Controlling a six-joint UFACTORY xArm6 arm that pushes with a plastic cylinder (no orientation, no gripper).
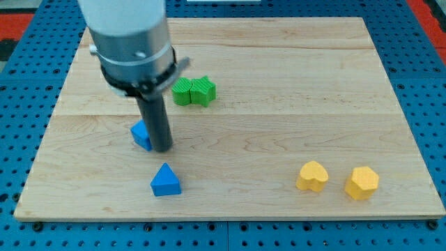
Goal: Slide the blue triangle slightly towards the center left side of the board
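The blue triangle lies on the wooden board near the view's bottom left. A second blue block sits just above it and to its left, partly hidden behind the rod. My tip rests on the board right beside that second blue block, touching or nearly touching its right side. The tip is above the blue triangle, a short gap apart from it.
Two green blocks sit together above and right of the rod. A yellow heart-shaped block and a yellow hexagonal block lie near the bottom right. The arm's grey body covers the board's top left.
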